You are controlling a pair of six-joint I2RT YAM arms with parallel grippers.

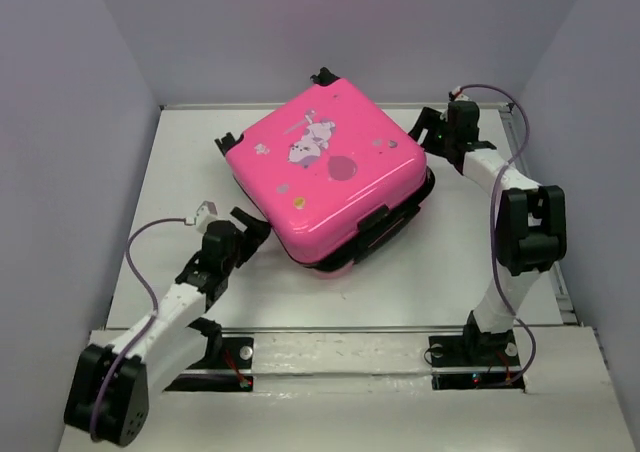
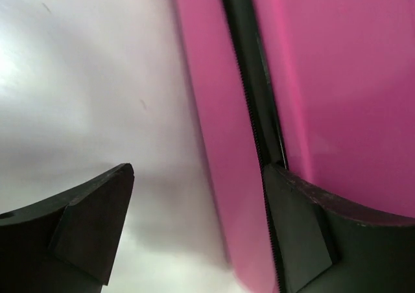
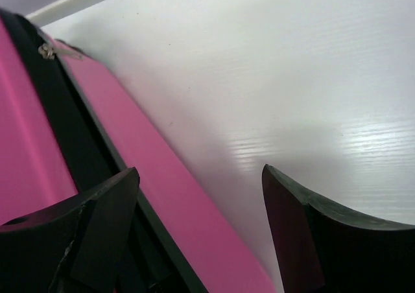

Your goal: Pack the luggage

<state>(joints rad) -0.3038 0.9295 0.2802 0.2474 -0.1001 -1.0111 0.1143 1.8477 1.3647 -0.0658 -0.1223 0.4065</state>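
Observation:
The luggage (image 1: pixel 325 172), a hot-pink hard-shell suitcase with a cartoon print on its lid, lies flat in the middle of the table with the lid facing up. My left gripper (image 1: pixel 252 226) stands open at its near-left edge. In the left wrist view the gripper (image 2: pixel 198 176) is low at the pink side, and its right finger (image 2: pixel 318 234) lies over the dark zipper seam (image 2: pixel 249 79). My right gripper (image 1: pixel 430 134) is open at the far-right corner. In the right wrist view the gripper (image 3: pixel 201 176) straddles the pink lower shell (image 3: pixel 168 196), beside a small metal zipper pull (image 3: pixel 48 50).
The white table (image 1: pixel 180 182) is closed in by grey walls (image 1: pixel 60 122) on the left, back and right. A raised white ledge (image 1: pixel 340 347) at the near edge carries both arm bases. Black wheels and a handle stick out at the suitcase's corners.

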